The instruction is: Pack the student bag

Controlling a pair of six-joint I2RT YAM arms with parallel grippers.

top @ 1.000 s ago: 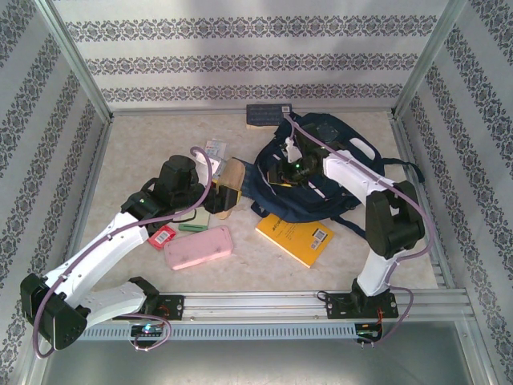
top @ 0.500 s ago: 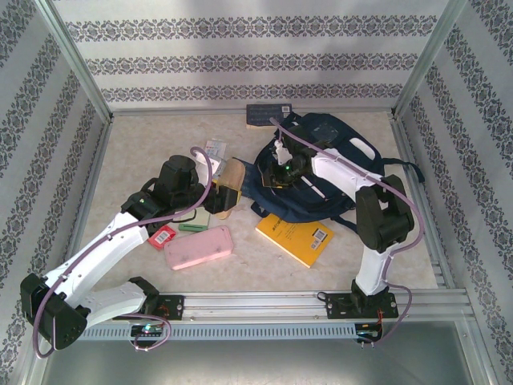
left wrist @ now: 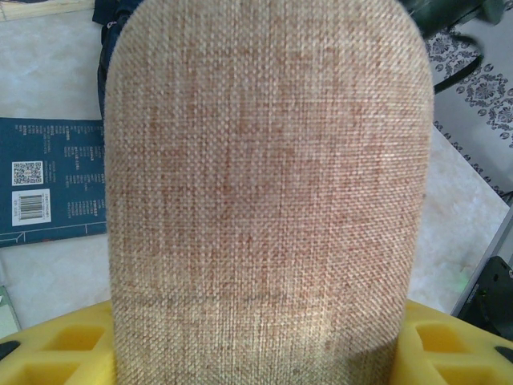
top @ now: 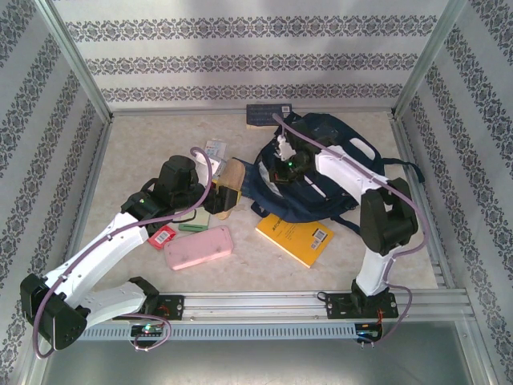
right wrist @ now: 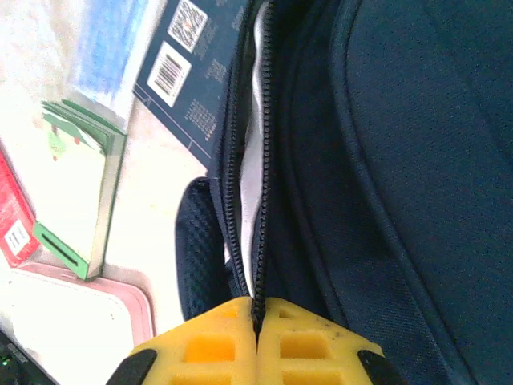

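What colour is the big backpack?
The student bag is navy blue, clearest in the top external view.

You're looking at white shells and black joints on the left arm (top: 96, 253) and the right arm (top: 345, 172). A lilac cable (top: 210, 175) loops along each, and the right claw (right wrist: 256, 309) wears yellow cut-out pads (right wrist: 210, 343).

The pale stone-patterned table (top: 136, 152) carries the student bag (top: 329, 132) under the right gripper (top: 283, 154). A dark blue book (top: 267, 114) lies just beyond that gripper, and a yellow book (top: 295, 238) lies nearer the bases. A pink case (top: 198, 247), a red card (top: 163, 237) and a green booklet (top: 192, 227) lie near the left gripper (top: 218, 199).
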